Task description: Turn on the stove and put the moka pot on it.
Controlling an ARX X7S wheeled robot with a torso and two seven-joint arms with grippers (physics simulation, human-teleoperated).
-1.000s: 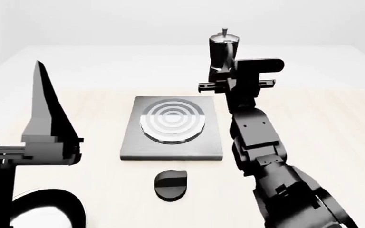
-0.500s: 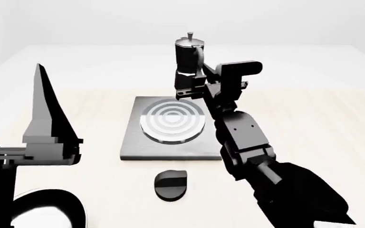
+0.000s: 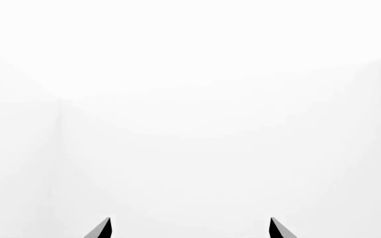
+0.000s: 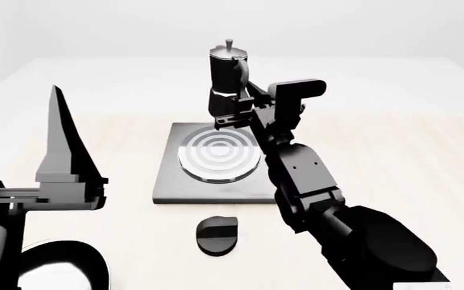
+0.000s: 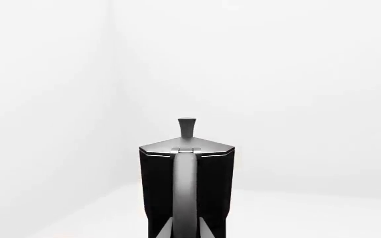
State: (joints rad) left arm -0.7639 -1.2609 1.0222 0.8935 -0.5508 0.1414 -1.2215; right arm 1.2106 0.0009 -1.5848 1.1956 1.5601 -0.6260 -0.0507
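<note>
between right gripper (image 4: 230, 112) jaws: moka pot (image 4: 226, 75), upright, above stove (image 4: 219, 163) rear edge.

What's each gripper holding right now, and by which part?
Right gripper holds the moka pot upright, low on its handle side, above the stove. Left gripper is open, holding nothing.

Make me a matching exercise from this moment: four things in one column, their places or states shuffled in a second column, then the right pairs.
Things:
1. moka pot
2. stove
3. knob
4. left gripper

Places or states:
A. lies flat on the table, its ring burner bare
B. raised at the left side, jaws apart, holding nothing
C. held upright in the air by the right gripper, over the slab's far edge
D. sits on the table on the near side of the slab

Pairs: 1-C, 2-A, 3-D, 4-B
</note>
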